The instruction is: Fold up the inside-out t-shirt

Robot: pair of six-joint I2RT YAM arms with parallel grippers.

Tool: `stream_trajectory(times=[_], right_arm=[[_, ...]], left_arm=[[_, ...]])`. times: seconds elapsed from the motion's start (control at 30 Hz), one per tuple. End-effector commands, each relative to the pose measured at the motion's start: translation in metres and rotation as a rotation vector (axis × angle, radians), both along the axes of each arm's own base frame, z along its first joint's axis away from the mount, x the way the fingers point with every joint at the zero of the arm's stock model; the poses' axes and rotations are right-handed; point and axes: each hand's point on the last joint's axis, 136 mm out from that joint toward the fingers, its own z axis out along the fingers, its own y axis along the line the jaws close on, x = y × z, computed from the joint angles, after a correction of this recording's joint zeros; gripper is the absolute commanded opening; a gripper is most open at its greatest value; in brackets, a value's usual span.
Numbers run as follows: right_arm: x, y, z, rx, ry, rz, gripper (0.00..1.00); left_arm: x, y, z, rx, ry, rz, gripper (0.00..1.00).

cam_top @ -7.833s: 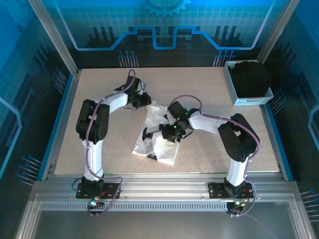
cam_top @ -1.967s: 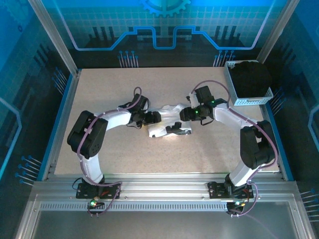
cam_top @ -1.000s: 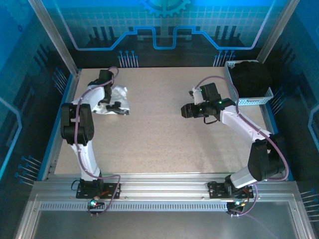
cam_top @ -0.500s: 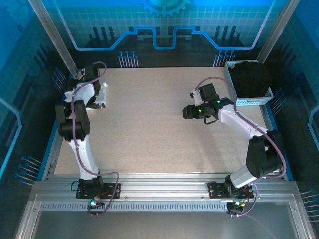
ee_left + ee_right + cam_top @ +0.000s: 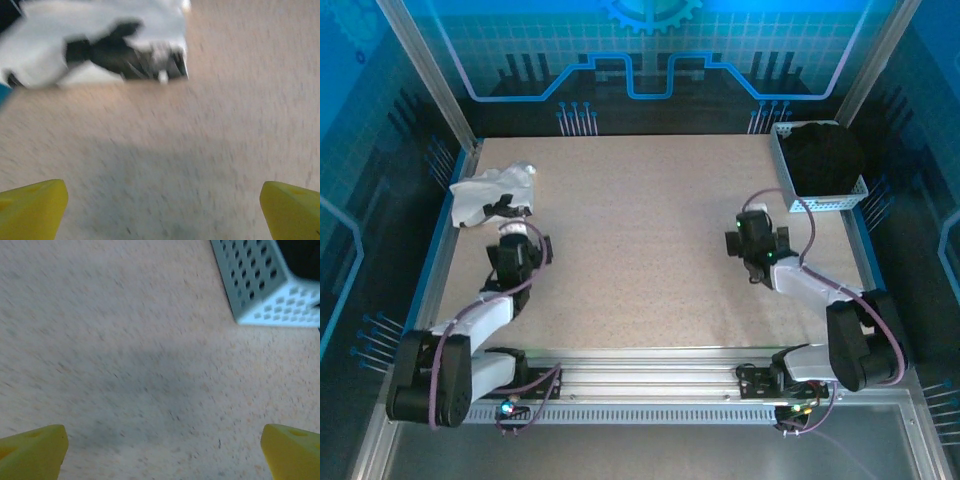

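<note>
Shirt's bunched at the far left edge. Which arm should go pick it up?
Left. The t-shirt lies just ahead of the left gripper, jaws open; the right gripper sits across the table, nearer the basket.

From my station: tabletop [image 5: 650,250] speckled beige, matte, evenly lit from above. Back wall [image 5: 640,50] is a blue panel with a fine grid, a lighter circuit-line graphic and part of a gear at top centre. Left side panel [image 5: 360,200] translucent blue too. I note aluminium posts [image 5: 425,70] slanting up at both far corners. Near edge: ribbed aluminium rail [image 5: 650,365], then a dull grey metal sheet [image 5: 640,445]. Blue trim [image 5: 438,250] along the table's left side.
</note>
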Motion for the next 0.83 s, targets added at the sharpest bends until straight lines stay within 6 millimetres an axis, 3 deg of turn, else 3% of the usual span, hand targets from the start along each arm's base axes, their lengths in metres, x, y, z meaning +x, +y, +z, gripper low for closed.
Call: stream_trajectory(times=[0.0,0.13,0.23,0.37,0.53,0.8], right_arm=[[0.031,-0.015,0.034,0.06,-0.286,-0.014,1.0],[0.035,-0.012,0.039,0.124,-0.375,0.073,1.0],[0.039,-0.016,0.028,0.207,-0.411,0.104,1.0],[0.052,-0.003,0.015,0.213,-0.33,0.17,1.0],[0.053,0.019,0.011,0.246,-0.296,0.305,1.0],[0.053,0.02,0.01,0.252,-0.292,0.314,1.0]], left_arm=[[0.042,-0.025,0.055,-0.06,-0.302,-0.139,0.99],[0.063,-0.031,0.028,-0.07,-0.279,-0.164,0.99],[0.067,-0.038,0.017,-0.069,-0.24,-0.198,0.99],[0.073,-0.034,0.016,-0.068,-0.221,-0.178,0.99],[0.072,-0.031,0.017,-0.063,-0.229,-0.162,0.99],[0.072,-0.031,0.017,-0.062,-0.228,-0.16,0.99]])
